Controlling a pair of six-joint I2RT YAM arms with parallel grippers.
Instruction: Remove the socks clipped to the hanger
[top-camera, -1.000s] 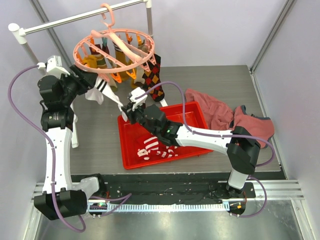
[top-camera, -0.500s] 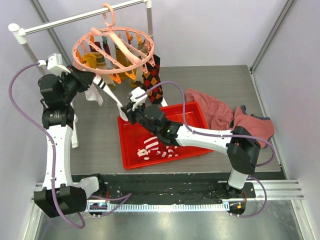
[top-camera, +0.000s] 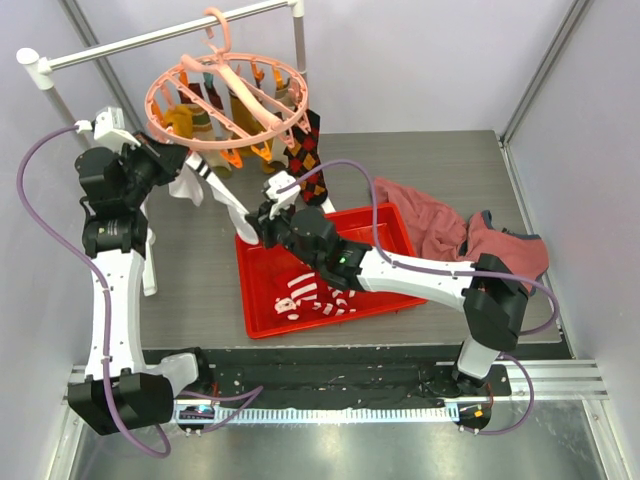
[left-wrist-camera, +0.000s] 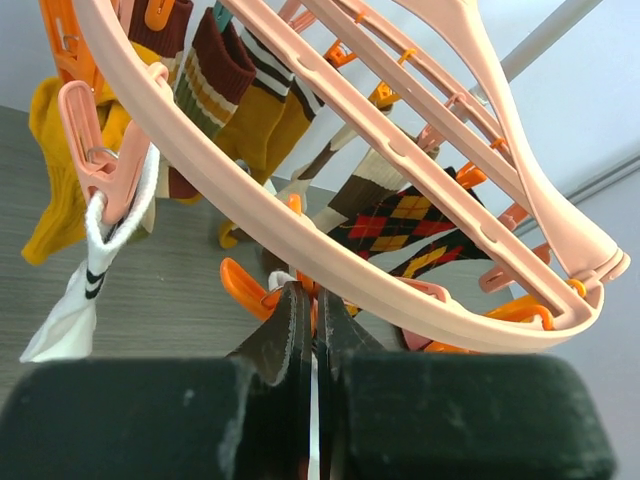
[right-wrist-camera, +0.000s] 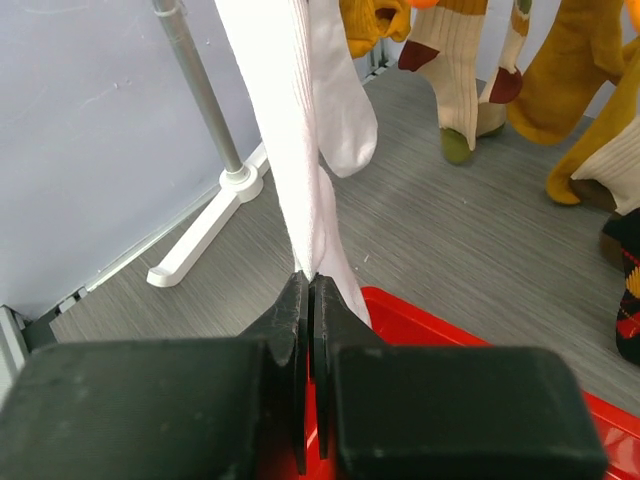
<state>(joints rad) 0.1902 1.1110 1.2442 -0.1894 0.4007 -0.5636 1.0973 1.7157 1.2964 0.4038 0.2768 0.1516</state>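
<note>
The salmon-pink hanger (top-camera: 240, 92) hangs by its hook from the white rail, with several socks clipped under its ring (left-wrist-camera: 330, 255). My left gripper (top-camera: 166, 158) is at the ring's near-left edge, its jaws shut on a white sock with dark bands (top-camera: 225, 198). From there the sock stretches down to my right gripper (top-camera: 257, 224), which is shut on its lower end (right-wrist-camera: 300, 170) above the tray's far-left corner. Another white sock (left-wrist-camera: 75, 300) hangs from a pink peg. Argyle socks (top-camera: 310, 150) and mustard socks (top-camera: 180, 122) stay clipped.
A red tray (top-camera: 390, 225) holds a red-and-white striped sock (top-camera: 305, 295). A reddish-pink cloth (top-camera: 440, 225) lies to the tray's right. The white rail (top-camera: 150, 40) crosses the back, and its stand foot (right-wrist-camera: 200, 235) rests on the table at the left.
My left gripper has gone from open to shut on the white sock. The hanger stayed in place. My right gripper shifted a little with the white sock pulled taut.
</note>
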